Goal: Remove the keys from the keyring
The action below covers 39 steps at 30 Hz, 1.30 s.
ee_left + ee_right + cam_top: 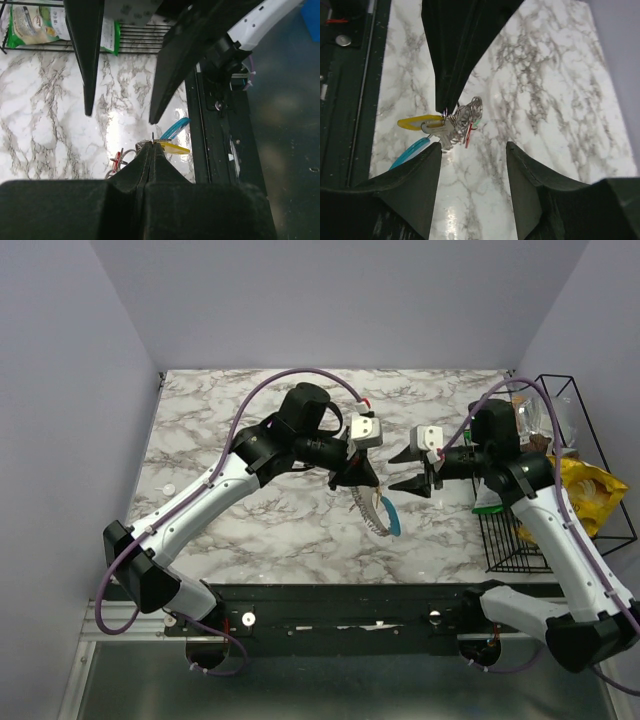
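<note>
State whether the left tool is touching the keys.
Touching. The right wrist view shows the left tool shut on the keys, with the bunch hanging from its closed tip.

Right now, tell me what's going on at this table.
The left gripper is shut on the keyring, which hangs from it over the marble table. The keys, yellow and red heads showing, are bunched at the pinch and appear to be on the ring. The right gripper is open, pointing at the bunch from the side and holding nothing. No key looks removed yet.
</note>
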Each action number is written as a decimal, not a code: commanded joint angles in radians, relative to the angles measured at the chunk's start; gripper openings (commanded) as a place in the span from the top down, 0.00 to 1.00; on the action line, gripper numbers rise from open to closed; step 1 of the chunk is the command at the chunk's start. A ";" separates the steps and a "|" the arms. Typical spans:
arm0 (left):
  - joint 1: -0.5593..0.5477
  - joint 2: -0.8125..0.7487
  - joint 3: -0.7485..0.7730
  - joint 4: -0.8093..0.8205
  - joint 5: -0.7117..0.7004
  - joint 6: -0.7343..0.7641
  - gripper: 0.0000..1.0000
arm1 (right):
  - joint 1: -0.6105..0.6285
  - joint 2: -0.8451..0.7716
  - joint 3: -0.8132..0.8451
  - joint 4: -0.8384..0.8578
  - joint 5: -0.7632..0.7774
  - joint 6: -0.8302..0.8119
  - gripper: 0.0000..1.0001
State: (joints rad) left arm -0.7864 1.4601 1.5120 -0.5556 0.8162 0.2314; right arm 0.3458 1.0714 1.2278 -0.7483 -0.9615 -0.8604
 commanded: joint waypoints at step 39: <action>0.006 -0.007 0.034 -0.043 0.163 0.072 1.00 | 0.071 0.285 0.164 -0.539 -0.358 -0.378 0.69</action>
State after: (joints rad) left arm -0.7845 1.4628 1.5295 -0.6334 0.9775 0.3061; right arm 0.4110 1.3872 1.4052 -1.3243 -1.3067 -1.3003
